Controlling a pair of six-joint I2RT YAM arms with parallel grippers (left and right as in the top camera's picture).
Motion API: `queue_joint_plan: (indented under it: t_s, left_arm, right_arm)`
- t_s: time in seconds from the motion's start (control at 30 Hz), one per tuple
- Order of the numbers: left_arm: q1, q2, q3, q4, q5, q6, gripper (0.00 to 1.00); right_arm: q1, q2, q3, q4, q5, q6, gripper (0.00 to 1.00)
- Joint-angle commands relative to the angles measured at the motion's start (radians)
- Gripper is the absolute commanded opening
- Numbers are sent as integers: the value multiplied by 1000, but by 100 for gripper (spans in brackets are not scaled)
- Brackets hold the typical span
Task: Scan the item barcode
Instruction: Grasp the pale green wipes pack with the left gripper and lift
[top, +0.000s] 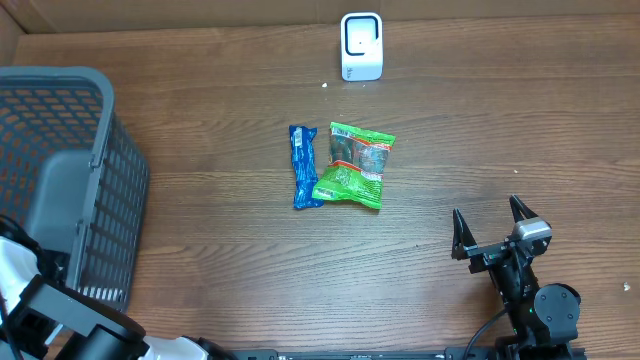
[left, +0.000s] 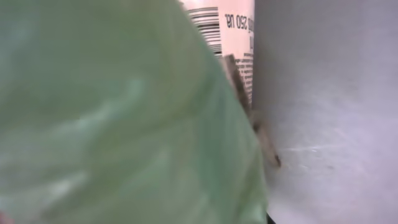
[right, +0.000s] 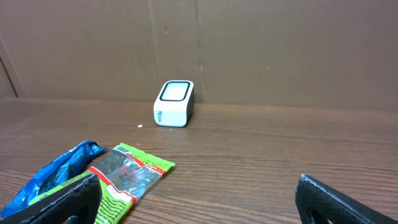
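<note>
The left wrist view is filled by a blurred green packet (left: 112, 124) pressed right up to the camera. It hides my left gripper's fingers, which are shut, apparently on this packet. Behind it shows a pale item with a printed barcode (left: 233, 37). In the overhead view the left arm reaches down by the basket (top: 110, 200) and its gripper is hidden. The white scanner (top: 361, 46) (right: 174, 103) stands at the table's far edge. My right gripper (top: 492, 228) (right: 199, 199) rests open near the front right, with nothing between its fingers.
A blue packet (top: 303, 166) (right: 59, 168) and a green snack packet (top: 355, 165) (right: 127, 174) lie side by side mid-table. The grey mesh basket fills the left side, and its smooth grey floor (left: 329, 112) shows in the left wrist view. A cardboard wall (right: 249, 43) stands behind the scanner.
</note>
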Motion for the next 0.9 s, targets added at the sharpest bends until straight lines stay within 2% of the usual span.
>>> queue_joint_plan:
  t_s: [0.0, 0.13, 0.47, 0.63, 0.87]
  left_arm:
    - [-13, 26, 120, -34, 220, 38, 4]
    - [-40, 26, 277, -132, 265, 39, 4]
    - [-192, 26, 725, -383, 257, 80, 4]
    - [-259, 26, 836, -437, 249, 84, 4]
    - [-288, 19, 856, -456, 281, 84, 4]
  right_arm:
    - [5, -9, -10, 5, 1, 2, 100]
    - [5, -9, -10, 5, 1, 2, 100]
    - [5, -9, -10, 5, 1, 2, 100]
    - [5, -9, -10, 5, 1, 2, 100]
    - [5, -9, -10, 5, 1, 2, 100]
